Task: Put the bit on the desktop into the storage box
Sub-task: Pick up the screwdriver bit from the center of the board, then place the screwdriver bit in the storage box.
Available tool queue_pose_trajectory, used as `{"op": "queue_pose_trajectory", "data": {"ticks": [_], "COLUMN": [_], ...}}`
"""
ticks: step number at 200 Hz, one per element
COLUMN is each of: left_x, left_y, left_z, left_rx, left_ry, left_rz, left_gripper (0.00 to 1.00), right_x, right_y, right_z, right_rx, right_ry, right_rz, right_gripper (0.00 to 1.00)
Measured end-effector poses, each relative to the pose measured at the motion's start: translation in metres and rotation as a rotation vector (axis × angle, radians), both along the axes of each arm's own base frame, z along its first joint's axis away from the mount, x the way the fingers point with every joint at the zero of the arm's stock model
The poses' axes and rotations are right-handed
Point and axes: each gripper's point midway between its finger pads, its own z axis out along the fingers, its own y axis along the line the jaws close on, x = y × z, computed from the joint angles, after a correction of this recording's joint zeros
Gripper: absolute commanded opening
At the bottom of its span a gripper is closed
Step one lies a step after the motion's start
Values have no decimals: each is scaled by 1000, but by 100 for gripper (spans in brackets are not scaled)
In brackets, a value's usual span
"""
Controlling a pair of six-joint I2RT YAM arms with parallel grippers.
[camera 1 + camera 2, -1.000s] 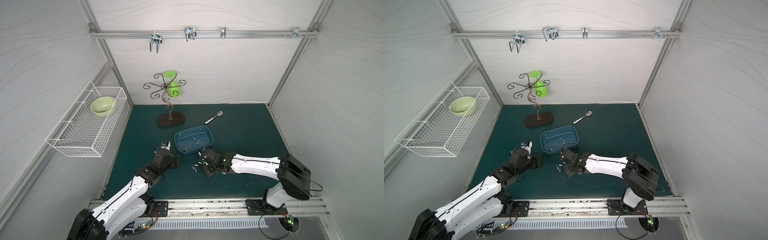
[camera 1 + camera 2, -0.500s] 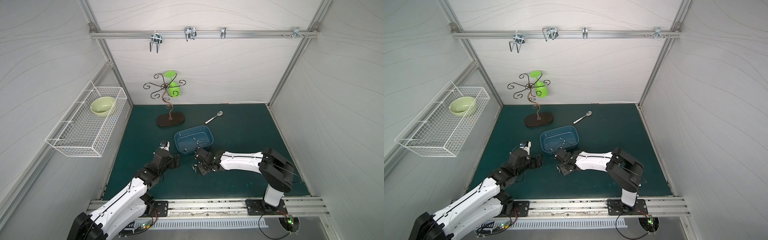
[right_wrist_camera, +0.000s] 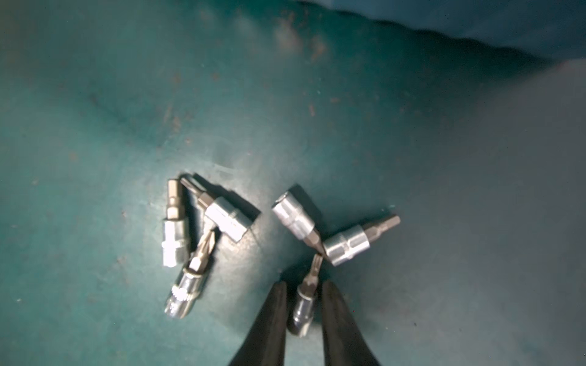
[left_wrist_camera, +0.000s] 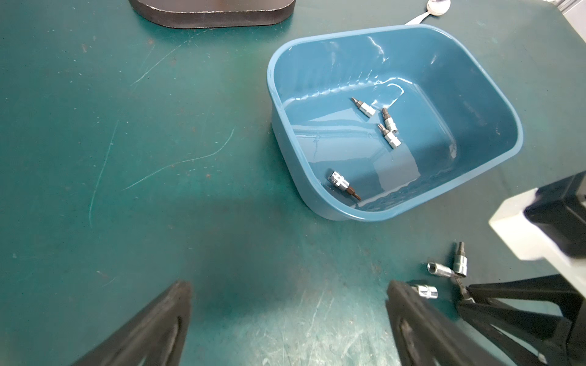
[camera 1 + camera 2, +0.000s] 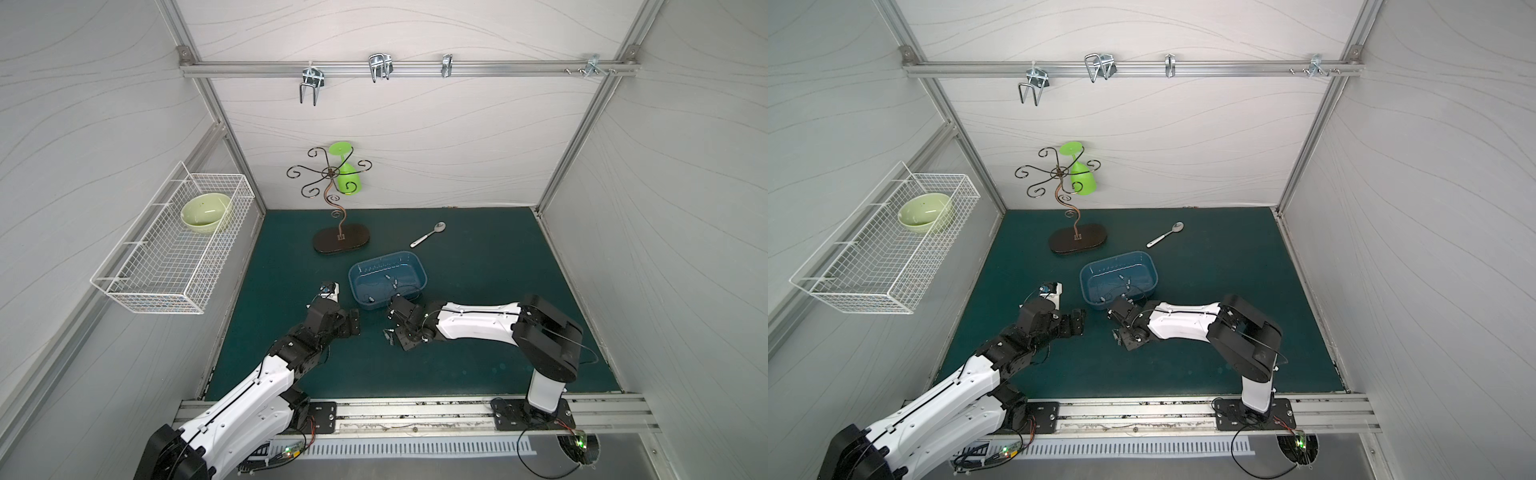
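The blue storage box sits mid-desktop, with several silver bits lying inside. Just in front of it a cluster of loose bits lies on the desktop. My right gripper is down at this cluster. Its two black fingers press both sides of one bit, which still rests on the surface. In both top views the right gripper sits low, near the box's front edge. My left gripper hovers wide open over bare desktop left of the box, holding nothing.
A spoon lies behind the box. A dark stand base with a hanging green glass stands at the back. On the left wall hangs a white wire basket holding a green bowl.
My right gripper has shifted left onto the cluster and closed its fingers around one bit. The left arm has stayed where it was, open.
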Motion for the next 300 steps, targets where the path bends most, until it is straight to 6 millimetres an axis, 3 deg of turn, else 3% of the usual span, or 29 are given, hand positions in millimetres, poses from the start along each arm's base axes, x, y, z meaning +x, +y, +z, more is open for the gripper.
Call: {"op": "queue_pose_trajectory", "data": {"ticks": [63, 108, 153, 192, 237, 270, 300], "left_x": [0, 0, -2, -1, 1, 2, 1], "left_y": [1, 1, -1, -3, -3, -2, -2], "left_z": [-2, -9, -30, -28, -17, -17, -19], "left_rx": [7, 25, 58, 55, 39, 40, 44], "left_ry": [6, 29, 107, 111, 70, 68, 76], "left_rz": [4, 3, -16, -22, -15, -12, -10], "left_gripper": [99, 99, 99, 99, 99, 99, 99], "right_x": [-4, -26, -34, -31, -7, 34, 83], "right_y": [-3, -30, -40, -31, -10, -8, -10], "right_z": [0, 3, 35, 59, 100, 125, 132], "right_rx": [14, -16, 11, 36, 135, 218, 270], "right_ry": [11, 63, 70, 74, 56, 33, 8], "right_rz": [-16, -5, 2, 9, 0, -48, -90], "right_gripper": [11, 11, 10, 10, 10, 11, 11]}}
